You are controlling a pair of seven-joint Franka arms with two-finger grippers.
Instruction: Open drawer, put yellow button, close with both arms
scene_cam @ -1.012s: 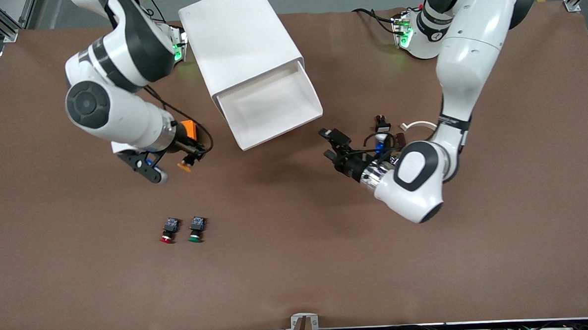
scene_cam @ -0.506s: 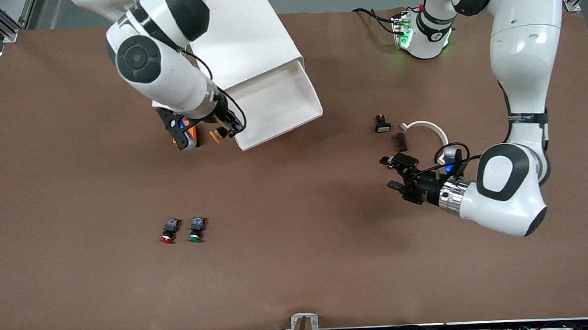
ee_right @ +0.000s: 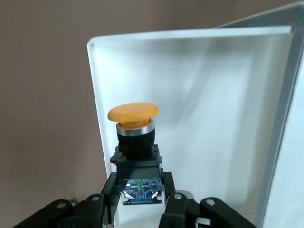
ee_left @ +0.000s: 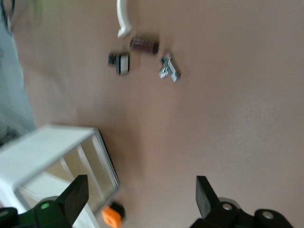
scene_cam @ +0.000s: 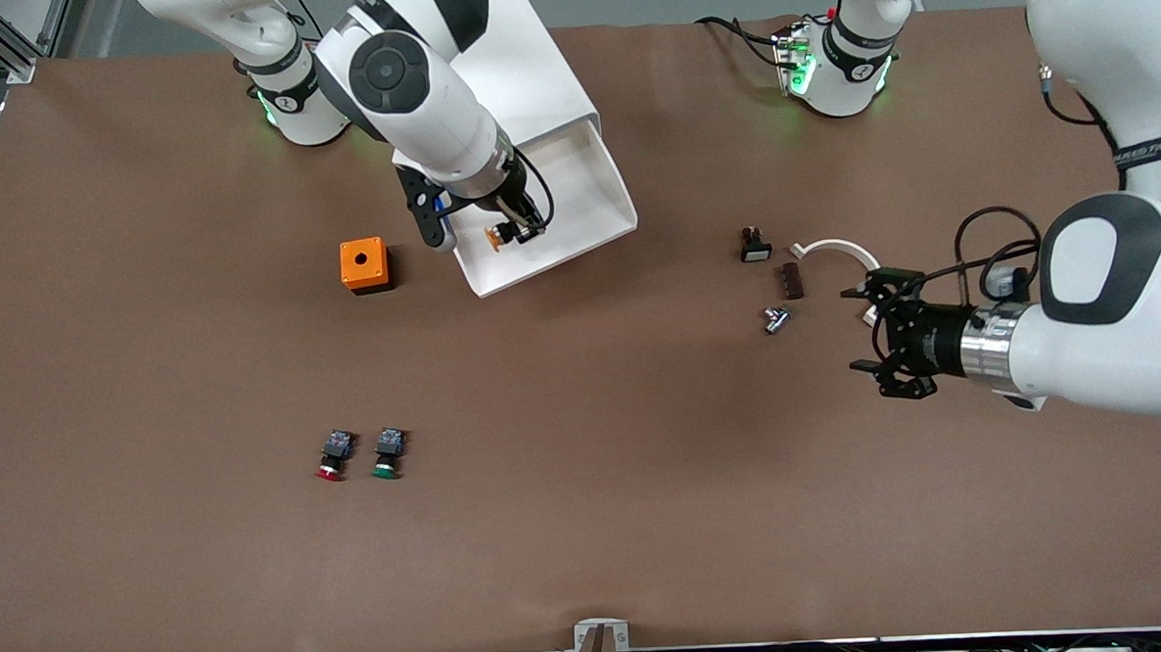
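- Now your right gripper (scene_cam: 510, 233) grips the yellow button (ee_right: 133, 124) by its black body, over the open drawer (scene_cam: 602, 183).
- Placing step: lower inside the tray, then release.
- Drawer walls stand close beside the gripper; keep centred.
- Left gripper (scene_cam: 880, 333) moves spread wide above bare table.

Seen from the left wrist: the left gripper (ee_left: 137, 202) moves above the brown table (ee_left: 223, 118), its two black fingertips (ee_left: 76, 192) spread wide apart with nothing between them. The white cabinet (ee_left: 42, 152) is seen with its top drawer (ee_left: 92, 173) pulled open. Just beside the drawer's corner an orange box (ee_left: 111, 217) is partly shown. Well apart from the cabinet, four small parts are grouped together: a curved white strip (ee_left: 122, 16), a dark ribbed cylinder (ee_left: 144, 45), a black-and-white switch (ee_left: 119, 62) and a small metal piece (ee_left: 168, 71).
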